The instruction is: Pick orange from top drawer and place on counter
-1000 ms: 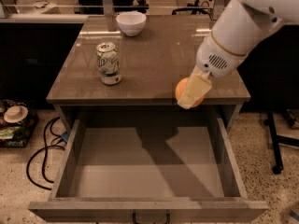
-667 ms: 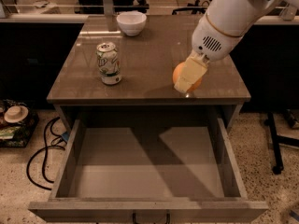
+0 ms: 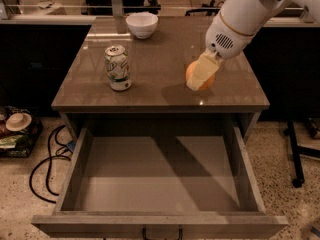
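We see the gripper (image 3: 199,79) closed around the orange (image 3: 190,72), one pale finger lying across the front of the fruit. A second ago the orange hangs at the front edge of the counter (image 3: 160,54); now it sits farther in, over the right side of the glossy top, well apart from the soda can (image 3: 118,68) and the white bowl (image 3: 142,24). The top drawer (image 3: 160,179) stands open below, with nothing on its grey floor. We judge the pick done and the carry nearly over. We cannot tell whether the orange touches the surface, so lowering and release remain.
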`<state>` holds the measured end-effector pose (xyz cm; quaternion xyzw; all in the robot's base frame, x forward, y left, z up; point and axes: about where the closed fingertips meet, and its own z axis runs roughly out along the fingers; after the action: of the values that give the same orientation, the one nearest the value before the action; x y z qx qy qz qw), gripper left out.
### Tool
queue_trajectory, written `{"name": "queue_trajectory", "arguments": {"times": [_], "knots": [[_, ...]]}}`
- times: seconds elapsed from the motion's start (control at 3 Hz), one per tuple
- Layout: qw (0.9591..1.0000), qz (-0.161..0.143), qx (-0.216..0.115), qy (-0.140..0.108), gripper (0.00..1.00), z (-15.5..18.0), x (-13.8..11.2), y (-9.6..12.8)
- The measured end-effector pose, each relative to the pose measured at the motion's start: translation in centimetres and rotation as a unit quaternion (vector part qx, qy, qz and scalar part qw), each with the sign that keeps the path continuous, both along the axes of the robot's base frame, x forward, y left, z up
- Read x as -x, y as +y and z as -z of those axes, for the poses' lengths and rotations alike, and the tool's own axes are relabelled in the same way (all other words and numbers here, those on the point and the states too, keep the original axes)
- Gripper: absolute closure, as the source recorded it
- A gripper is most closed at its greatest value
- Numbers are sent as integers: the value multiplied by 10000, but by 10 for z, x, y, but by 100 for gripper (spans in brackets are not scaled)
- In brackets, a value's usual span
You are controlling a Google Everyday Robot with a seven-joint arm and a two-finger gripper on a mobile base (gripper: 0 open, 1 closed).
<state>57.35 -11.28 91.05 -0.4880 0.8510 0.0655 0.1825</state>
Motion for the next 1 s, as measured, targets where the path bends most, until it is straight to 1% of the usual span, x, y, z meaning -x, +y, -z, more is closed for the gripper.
{"name": "queue_trajectory", "arguments": {"times": [0.33, 0.67, 1.0], "knots": [[9995, 226, -197, 66, 100, 14, -48, -7], [9981, 400, -391, 262, 100, 36, -84, -12], [9964, 519, -558, 366, 100, 53, -103, -15]]}}
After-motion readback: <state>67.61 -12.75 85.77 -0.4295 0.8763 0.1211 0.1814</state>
